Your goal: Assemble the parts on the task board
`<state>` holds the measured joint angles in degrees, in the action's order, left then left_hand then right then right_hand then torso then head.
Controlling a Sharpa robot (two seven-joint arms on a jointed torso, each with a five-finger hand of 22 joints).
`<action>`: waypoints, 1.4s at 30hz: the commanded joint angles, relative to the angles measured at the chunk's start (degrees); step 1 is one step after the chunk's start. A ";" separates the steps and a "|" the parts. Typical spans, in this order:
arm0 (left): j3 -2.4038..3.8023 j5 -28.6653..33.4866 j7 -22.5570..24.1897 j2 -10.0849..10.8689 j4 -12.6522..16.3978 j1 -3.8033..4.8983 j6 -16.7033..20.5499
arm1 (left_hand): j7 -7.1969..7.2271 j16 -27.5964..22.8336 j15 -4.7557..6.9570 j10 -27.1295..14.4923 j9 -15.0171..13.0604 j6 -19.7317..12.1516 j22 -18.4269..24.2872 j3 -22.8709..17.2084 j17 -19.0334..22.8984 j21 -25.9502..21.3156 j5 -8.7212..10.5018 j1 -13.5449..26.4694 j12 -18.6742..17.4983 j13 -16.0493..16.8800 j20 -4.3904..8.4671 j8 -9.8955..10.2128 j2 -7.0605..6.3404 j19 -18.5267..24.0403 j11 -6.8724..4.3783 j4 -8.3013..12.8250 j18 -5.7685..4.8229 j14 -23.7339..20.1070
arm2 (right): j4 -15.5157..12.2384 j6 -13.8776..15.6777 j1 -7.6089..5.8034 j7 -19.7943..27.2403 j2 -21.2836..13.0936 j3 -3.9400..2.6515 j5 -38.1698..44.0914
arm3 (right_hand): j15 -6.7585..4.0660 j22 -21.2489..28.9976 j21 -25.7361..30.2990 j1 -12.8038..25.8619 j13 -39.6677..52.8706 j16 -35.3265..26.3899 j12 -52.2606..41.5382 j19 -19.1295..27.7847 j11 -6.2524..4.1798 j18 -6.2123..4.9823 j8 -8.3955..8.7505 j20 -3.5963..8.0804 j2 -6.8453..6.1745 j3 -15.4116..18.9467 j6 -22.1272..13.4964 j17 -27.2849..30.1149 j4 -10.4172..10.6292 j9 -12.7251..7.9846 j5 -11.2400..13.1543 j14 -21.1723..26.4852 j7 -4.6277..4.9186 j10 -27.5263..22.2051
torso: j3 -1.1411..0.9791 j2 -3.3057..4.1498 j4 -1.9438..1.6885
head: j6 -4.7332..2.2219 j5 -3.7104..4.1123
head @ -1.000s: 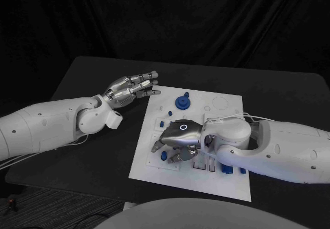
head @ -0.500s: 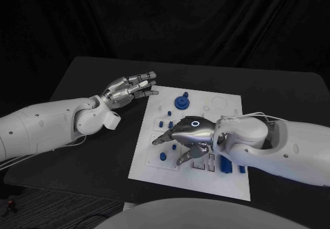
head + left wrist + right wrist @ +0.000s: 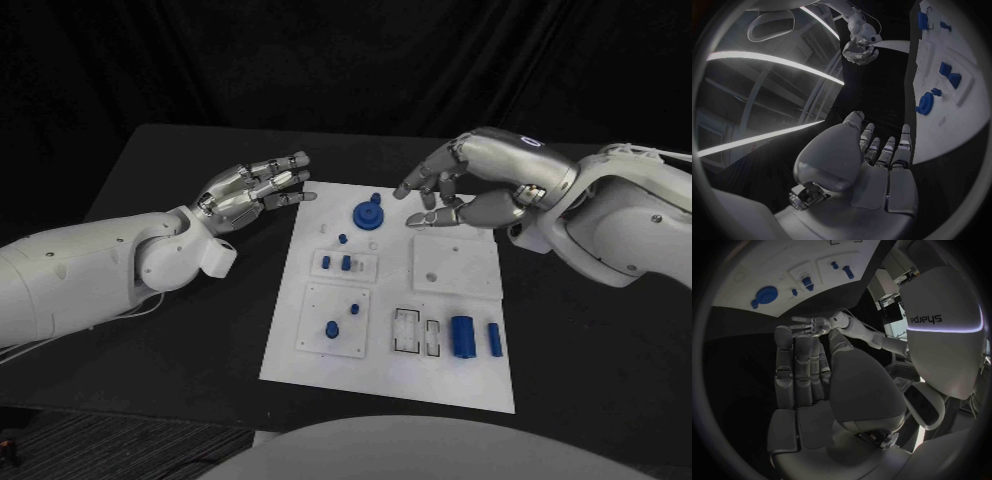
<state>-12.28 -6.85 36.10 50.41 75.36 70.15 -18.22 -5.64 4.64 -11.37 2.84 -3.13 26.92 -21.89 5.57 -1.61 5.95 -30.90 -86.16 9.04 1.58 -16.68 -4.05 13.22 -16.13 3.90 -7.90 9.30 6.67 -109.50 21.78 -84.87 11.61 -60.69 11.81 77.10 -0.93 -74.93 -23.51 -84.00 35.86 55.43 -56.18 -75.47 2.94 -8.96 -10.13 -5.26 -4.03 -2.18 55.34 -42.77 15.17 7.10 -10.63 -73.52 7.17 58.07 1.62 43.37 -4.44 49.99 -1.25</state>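
We see the right hand [image 3: 469,185] hanging over the task board's [image 3: 462,380] far edge (nothing held); the near edge lies open.

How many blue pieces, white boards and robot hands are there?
Blue pieces: 9
White board: 1
Robot hands: 2, the left hand and the right hand
Total: 12

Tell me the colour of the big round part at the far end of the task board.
Blue; the round part shows best in the head view.
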 commanded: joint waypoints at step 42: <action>0.05 0.38 3.81 -0.46 1.56 -2.26 1.05 | -0.19 -0.44 1.09 -0.22 0.04 -0.30 2.96 -2.13 0.23 -1.60 -0.02 1.04 0.07 0.02 0.28 -0.19 -0.84 3.06 0.33 0.62 -0.04 -2.00 | -1.12 -22.31 12.01 -45.40 -2.43 0.11 -3.66 | -5.30 -11.10 -51.10 27.16 54.14 24.51 -33.82 -11.56 -4.85 5.92 -13.84 5.19 7.42 8.31 1.52 -29.81 0.86 21.88 2.86 -13.87 -4.97 31.93 | 0.81 -5.11 0.26 | 0.01 1.82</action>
<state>-12.28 -6.85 38.48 49.96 76.78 67.99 -17.08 -5.64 4.43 -10.04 2.84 -3.13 26.92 -18.94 3.83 -1.40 4.61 -30.90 -85.48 9.04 1.59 -16.36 -4.05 12.54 -13.34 3.89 -7.27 9.28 4.92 -110.36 -3.10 -73.17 -32.22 -63.15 11.96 71.27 -5.74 -74.91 -74.33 -57.19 74.93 79.74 -89.86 -83.95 -1.65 -3.98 -23.80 -0.31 3.56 5.85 57.09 -72.65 15.96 28.72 -8.16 -84.05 2.25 83.94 2.52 38.88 -4.19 49.99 0.59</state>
